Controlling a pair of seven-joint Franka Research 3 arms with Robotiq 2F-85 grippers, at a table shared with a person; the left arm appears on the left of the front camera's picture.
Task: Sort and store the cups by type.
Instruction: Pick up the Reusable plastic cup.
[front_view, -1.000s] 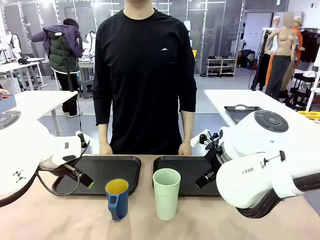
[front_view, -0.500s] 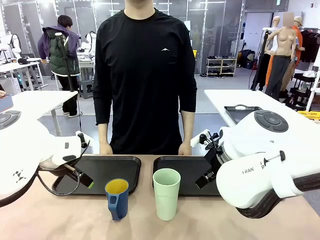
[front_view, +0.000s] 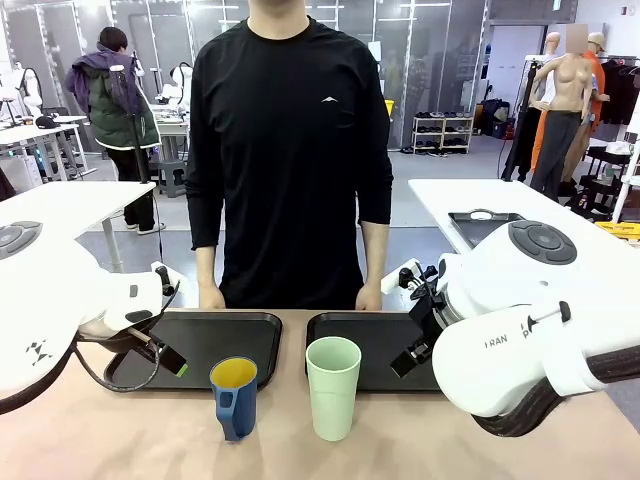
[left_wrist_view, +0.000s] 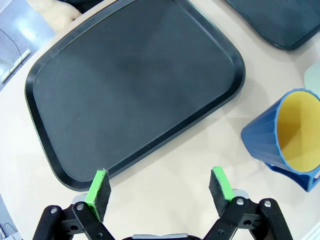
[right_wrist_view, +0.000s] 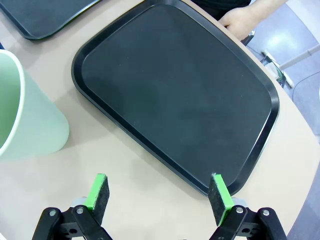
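Two black rectangular plastic trays with raised rims lie side by side on the tan tabletop (front_view: 120, 430): the left tray (front_view: 215, 335) and the right tray (front_view: 372, 335), both showing bare dark floors. On the table just in front of them stand the cups. The short dark blue ribbed mug (front_view: 234, 398), yellow inside and handle toward the robot, is by the left tray's near right corner. The tall mint-green plastic tumbler (front_view: 333, 388) is upright, mouth up, by the right tray's near left corner, close to the mug but apart. The left gripper (left_wrist_view: 161, 182) hangs over its tray's near rim, green pads spread wide, gripping nothing. The right gripper (right_wrist_view: 159, 189) mirrors it over the right tray, also wide apart. Across the table a person (front_view: 290, 150) stands, both hands (front_view: 210, 297) at the far edge.
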